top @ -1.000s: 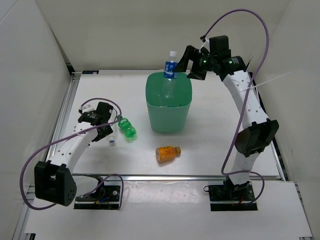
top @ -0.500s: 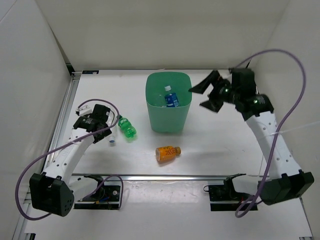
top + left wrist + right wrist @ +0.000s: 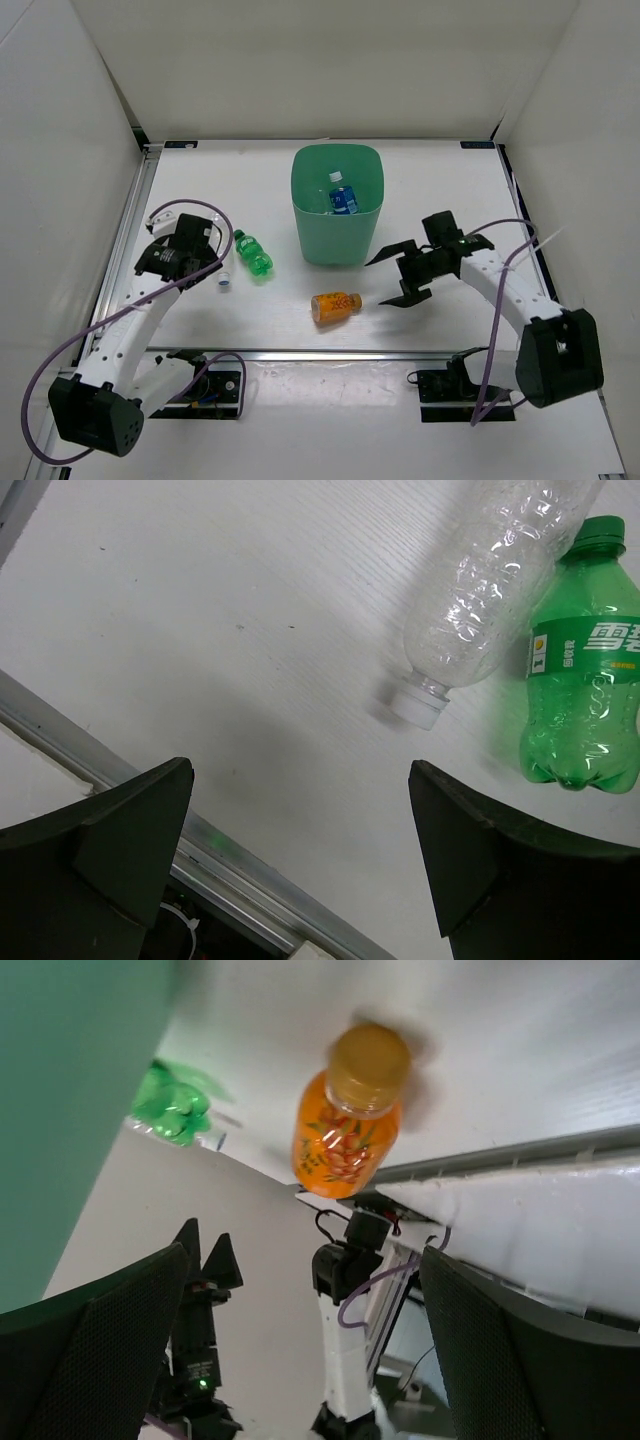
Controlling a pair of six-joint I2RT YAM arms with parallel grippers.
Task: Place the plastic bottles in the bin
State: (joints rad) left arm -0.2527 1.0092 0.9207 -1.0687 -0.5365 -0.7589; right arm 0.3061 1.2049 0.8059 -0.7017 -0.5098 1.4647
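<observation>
Orange bottle [image 3: 336, 306] lies just ahead of wide-spread R claw [image 3: 377, 283].

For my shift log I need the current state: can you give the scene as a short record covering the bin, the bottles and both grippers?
bin: holds the blue-label bottle
outside it, lying down: green bottle and clear bottle side by side; orange bottle apart from them
bottles visible: four
left gripper: open, empty, facing the clear bottle's cap end
right gripper: open, empty, pointed at the orange bottle
</observation>
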